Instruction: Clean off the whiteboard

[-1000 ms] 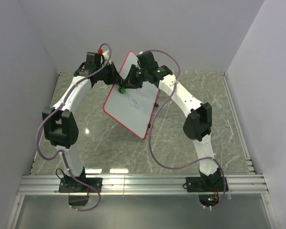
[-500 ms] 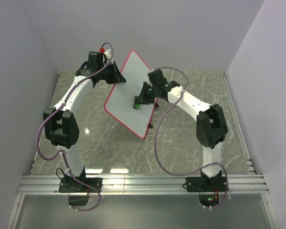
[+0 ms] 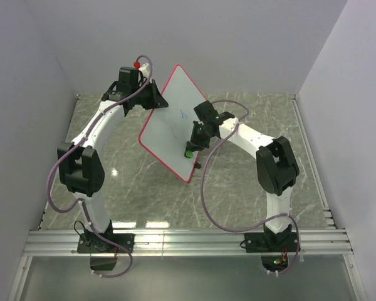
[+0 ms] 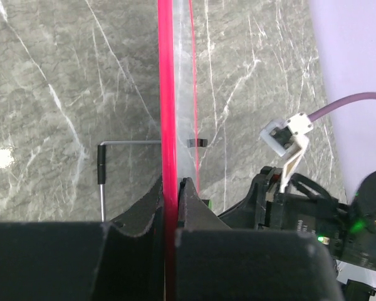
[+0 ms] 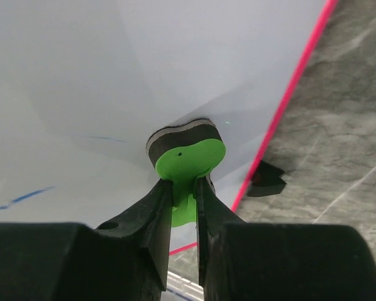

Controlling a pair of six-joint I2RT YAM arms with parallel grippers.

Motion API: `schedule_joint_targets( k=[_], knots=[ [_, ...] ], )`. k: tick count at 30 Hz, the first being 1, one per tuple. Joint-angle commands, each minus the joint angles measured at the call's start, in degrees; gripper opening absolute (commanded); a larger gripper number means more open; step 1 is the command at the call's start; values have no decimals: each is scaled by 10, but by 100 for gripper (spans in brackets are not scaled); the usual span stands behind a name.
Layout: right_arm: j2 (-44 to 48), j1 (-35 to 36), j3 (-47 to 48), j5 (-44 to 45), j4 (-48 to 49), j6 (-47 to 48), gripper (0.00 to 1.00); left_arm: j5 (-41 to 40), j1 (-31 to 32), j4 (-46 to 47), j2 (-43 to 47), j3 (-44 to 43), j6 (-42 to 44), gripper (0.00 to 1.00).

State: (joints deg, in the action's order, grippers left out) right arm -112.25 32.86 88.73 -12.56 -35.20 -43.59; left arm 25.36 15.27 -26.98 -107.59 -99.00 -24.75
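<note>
Whiteboard (image 3: 169, 128) up on a tilt over the middle of the worktop (image 3: 313, 163), lowest corner pointing down toward the marble. Left gripper (image 4: 170, 188) is pinched tight on its red rim at the upper left edge. Right gripper (image 5: 185, 188) squeezes a green eraser (image 5: 189, 155), felt pressed flat to the white face near the lower right edge; faint blue strokes (image 5: 25, 197) show beside it.

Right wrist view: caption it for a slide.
Right gripper holds a green eraser against the red-rimmed whiteboard, beside faint blue marks.
</note>
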Motion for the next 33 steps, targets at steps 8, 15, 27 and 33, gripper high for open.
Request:
schedule_joint_targets(
  k=[8, 15, 27, 33],
  knots=[
    [-69, 82, 266, -94, 103, -90, 0, 6, 85, -123, -67, 91, 97, 0],
    [-86, 90, 284, -82, 73, -87, 0, 6, 85, -119, -55, 108, 104, 0],
    [-39, -27, 26, -51, 114, -96, 0, 22, 85, -125, -38, 97, 103, 0],
    [-119, -67, 106, -46, 35, -52, 0, 22, 89, -134, -44, 84, 105, 0]
  ],
)
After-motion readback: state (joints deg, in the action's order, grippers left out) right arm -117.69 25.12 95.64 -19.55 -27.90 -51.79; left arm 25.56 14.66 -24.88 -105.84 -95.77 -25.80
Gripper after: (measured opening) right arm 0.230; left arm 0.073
